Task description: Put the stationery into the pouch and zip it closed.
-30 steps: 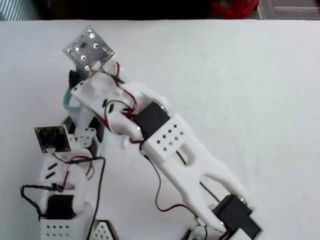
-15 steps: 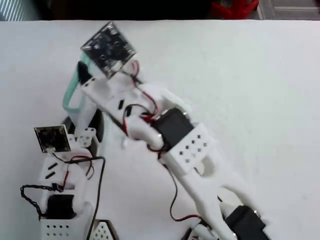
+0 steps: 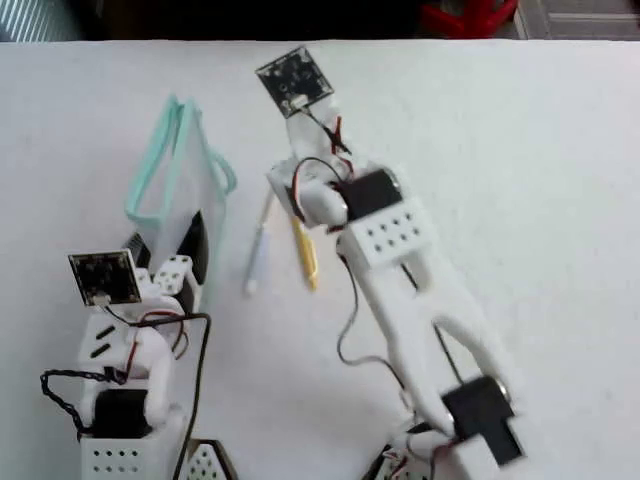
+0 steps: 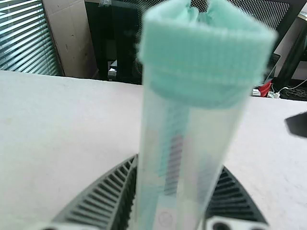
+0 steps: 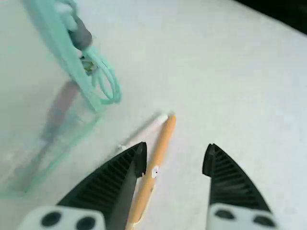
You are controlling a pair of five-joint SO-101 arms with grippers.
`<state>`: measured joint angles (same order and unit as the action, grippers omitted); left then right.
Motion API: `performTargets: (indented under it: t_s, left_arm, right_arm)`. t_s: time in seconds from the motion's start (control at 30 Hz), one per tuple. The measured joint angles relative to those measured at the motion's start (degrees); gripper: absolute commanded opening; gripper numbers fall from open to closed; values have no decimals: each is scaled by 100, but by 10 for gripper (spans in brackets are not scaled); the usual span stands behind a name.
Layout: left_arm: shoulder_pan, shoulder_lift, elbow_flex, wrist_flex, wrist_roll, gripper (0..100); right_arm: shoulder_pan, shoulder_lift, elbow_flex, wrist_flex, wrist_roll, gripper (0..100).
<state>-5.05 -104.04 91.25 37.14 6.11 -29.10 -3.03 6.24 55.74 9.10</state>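
White surface (image 3: 520,150) spreads under both arms, with a dark strip of room along its far edge. On it stands the pouch (image 3: 172,170), clear-walled with mint-green trim, held upright with one trimmed edge turned up toward the high camera. Whether its zip is open I cannot tell. A dark, blurred shape shows through the clear wall; what it is cannot be made out. Green cord loops (image 5: 103,81) hang from the pouch on the side that faces the pens.

The left hand (image 4: 175,177) is closed on the pouch's lower part, one dark jaw pressed to each flat side, and the pouch rises straight up from between them.

Two pens lie flat on the surface just beside the pouch, on the right arm's side. The white pen (image 3: 258,250) is nearer the pouch and the yellow pen (image 3: 304,255) lies beyond it. Their far ends nearly meet, and the ends toward the arm bases spread apart.

The right hand (image 5: 176,148) hangs over these pens with its jaws wide apart and nothing between them in its grip. In the right wrist view the yellow pen runs through the gap, close to the jaw on the pouch's side, while the white pen is partly hidden behind that same jaw. Neither jaw can be seen touching a pen.

Window blinds (image 4: 24,33) show in the room behind the left hand, and something red (image 3: 470,15) sits past the surface's far edge.
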Motion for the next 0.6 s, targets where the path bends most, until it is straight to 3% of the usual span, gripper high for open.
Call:
performTargets:
  t_s: [0.3,0.53,0.6]
  left_arm:
    - [0,0,0,0,0,256]
    - [0,0,0,0,0,256]
    - [0,0,0,0,0,256]
  right_arm:
    - [70,3103,-1336,-220,0,184]
    - [70,4457,-2884,712,0,180]
    - [70,4695,-3209,879,0,133]
